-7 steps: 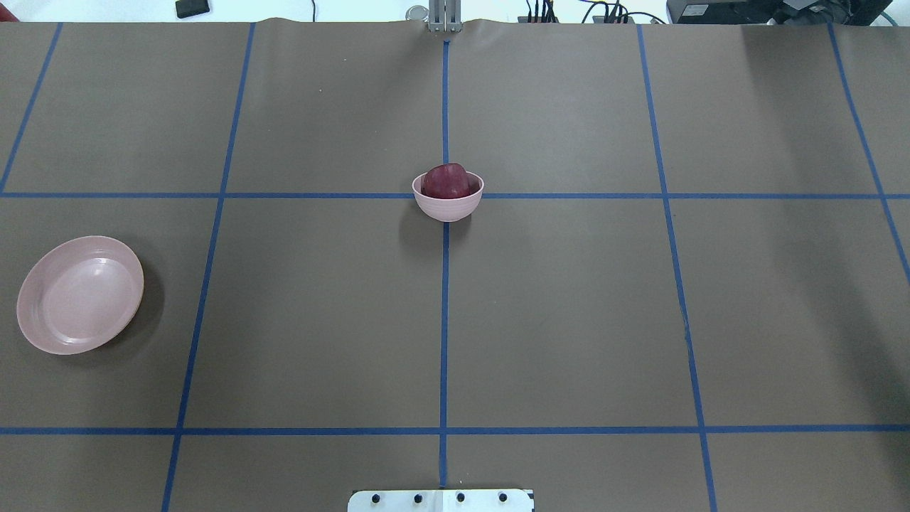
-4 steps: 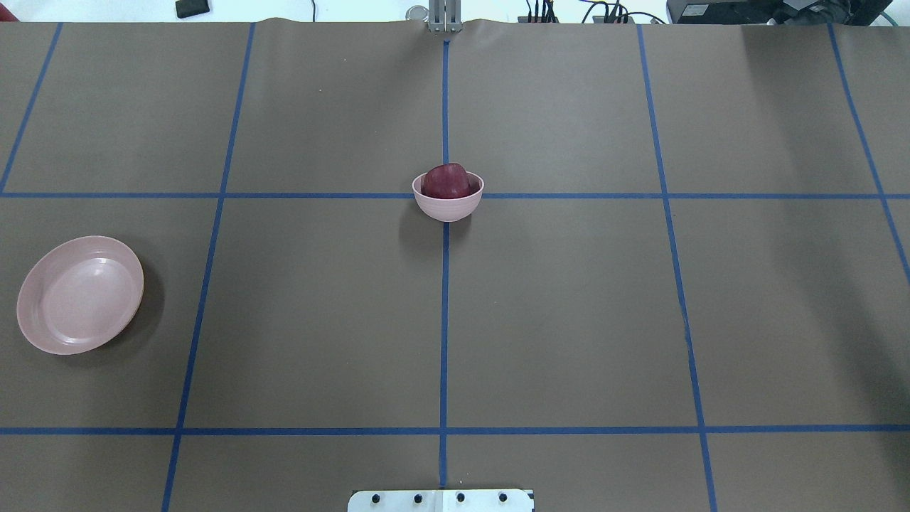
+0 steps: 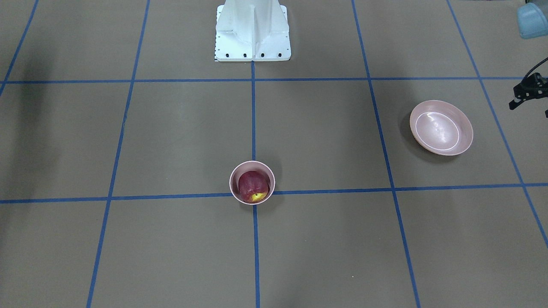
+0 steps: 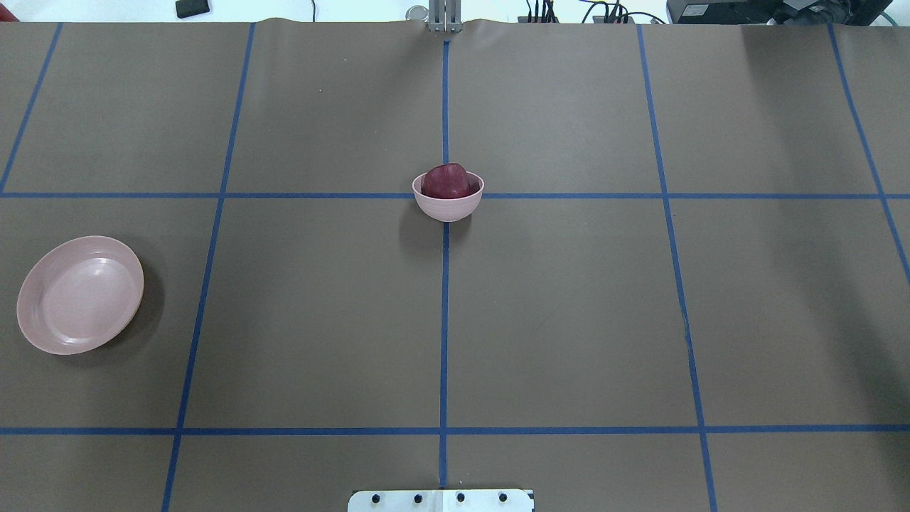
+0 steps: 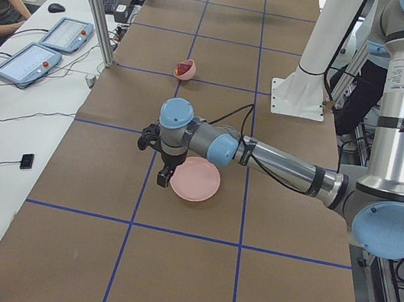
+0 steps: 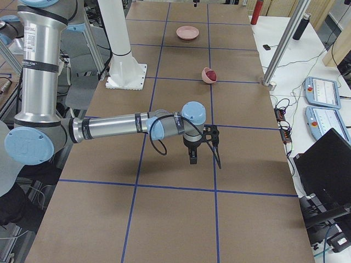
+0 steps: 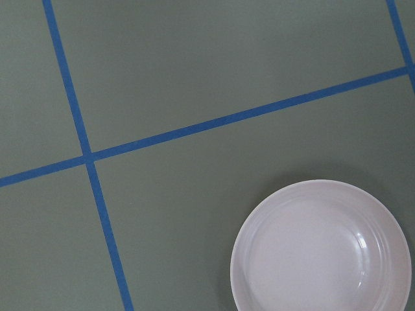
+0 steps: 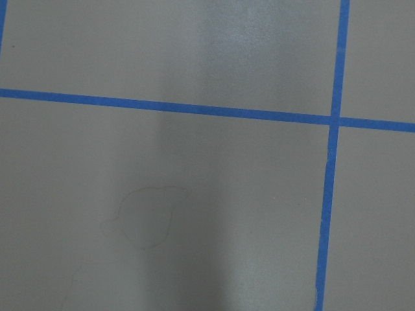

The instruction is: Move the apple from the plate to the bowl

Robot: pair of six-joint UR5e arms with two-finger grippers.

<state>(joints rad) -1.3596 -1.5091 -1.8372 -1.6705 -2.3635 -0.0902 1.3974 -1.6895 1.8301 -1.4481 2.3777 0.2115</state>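
The dark red apple sits in the small pink bowl at the table's middle; its yellow patch shows in the front view. The wide pink plate lies bare at the left end. My left gripper hangs above the table just beside the plate, and its wrist view shows the plate at the lower right. My right gripper hangs over bare table far from the bowl. Both grippers are open.
The white robot base stands at the table's near edge. A metal post and control tablets stand along the far side. A black piece with a cable shows at the front view's right edge.
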